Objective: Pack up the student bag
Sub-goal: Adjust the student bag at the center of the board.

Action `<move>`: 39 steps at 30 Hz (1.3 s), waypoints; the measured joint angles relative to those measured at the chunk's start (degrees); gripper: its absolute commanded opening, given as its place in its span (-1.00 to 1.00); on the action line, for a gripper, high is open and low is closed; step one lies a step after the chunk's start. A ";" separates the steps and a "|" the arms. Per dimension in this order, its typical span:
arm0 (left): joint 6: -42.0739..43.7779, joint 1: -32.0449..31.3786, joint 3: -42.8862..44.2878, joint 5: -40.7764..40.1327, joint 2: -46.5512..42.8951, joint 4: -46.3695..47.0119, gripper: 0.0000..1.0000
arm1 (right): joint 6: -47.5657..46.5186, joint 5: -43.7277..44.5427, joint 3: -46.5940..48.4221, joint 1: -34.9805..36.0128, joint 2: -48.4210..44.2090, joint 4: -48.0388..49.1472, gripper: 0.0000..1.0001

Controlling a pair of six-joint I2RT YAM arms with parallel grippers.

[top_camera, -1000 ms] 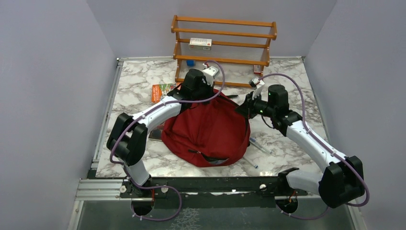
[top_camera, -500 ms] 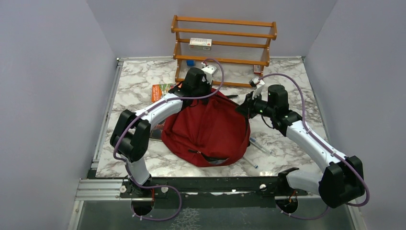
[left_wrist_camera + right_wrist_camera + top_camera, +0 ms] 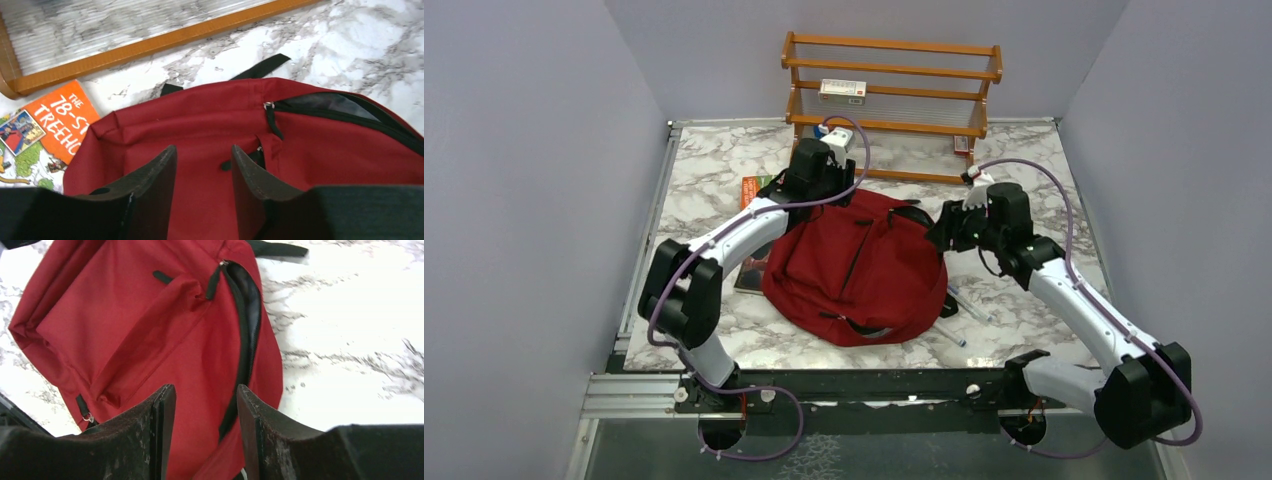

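Both arms backed off since a second ago. Dark-red student bag point(image 3: 854, 265) slumped mid-table point(image 3: 714, 190), zip gaping. Left gripper point(image 3: 203, 152) and right gripper point(image 3: 205, 390) are partly spread, gripping nothing.

The marble table point(image 3: 1034, 170) carries the dark-red student bag point(image 3: 854, 270) at its centre. A wooden rack point(image 3: 892, 100) stands at twelve o'clock. An orange book point(image 3: 752, 190) lies at ten o'clock, just beside the bag, and pens point(image 3: 970, 304) lie at four o'clock.
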 measured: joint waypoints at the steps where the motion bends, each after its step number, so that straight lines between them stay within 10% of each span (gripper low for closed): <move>1: -0.39 -0.04 -0.98 0.04 -1.03 0.17 -0.04 | 0.79 1.18 0.00 0.00 -0.92 -1.27 0.07; 12: -6.91 -7.80 -11.74 -0.09 -8.55 2.82 -0.03 | 11.41 12.28 -2.36 0.00 -8.13 -14.82 0.06; 39: -11.80 -20.04 -16.22 -3.06 -9.25 7.65 -0.03 | 17.11 4.28 -7.02 0.00 -11.96 -16.20 0.15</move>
